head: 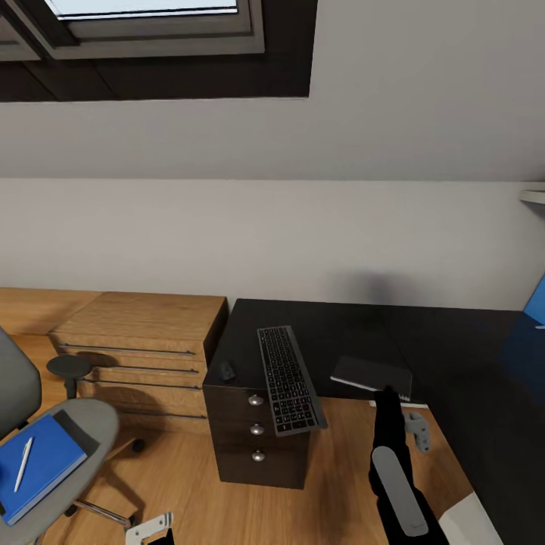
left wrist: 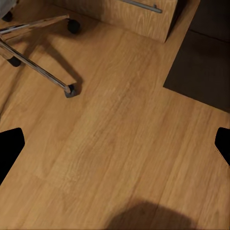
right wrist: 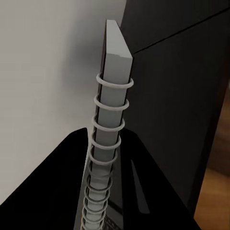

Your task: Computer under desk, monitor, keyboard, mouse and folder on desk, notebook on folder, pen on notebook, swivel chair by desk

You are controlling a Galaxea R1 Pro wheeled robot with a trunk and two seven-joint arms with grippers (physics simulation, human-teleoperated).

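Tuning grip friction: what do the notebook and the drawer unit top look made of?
Notebook: matte dark cover, likely card or plastic, with pale metal-looking spiral rings along its spine, seen in the right wrist view. Drawer unit: glossy dark-brown wood-look laminate, faint grain and sheen, round silver knobs.

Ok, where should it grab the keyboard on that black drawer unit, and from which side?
By its near short end, from the front. The keyboard lies flat on the drawer unit with that end jutting past the front edge, so a finger probably fits under. Use the open left gripper; the right gripper holds the notebook.
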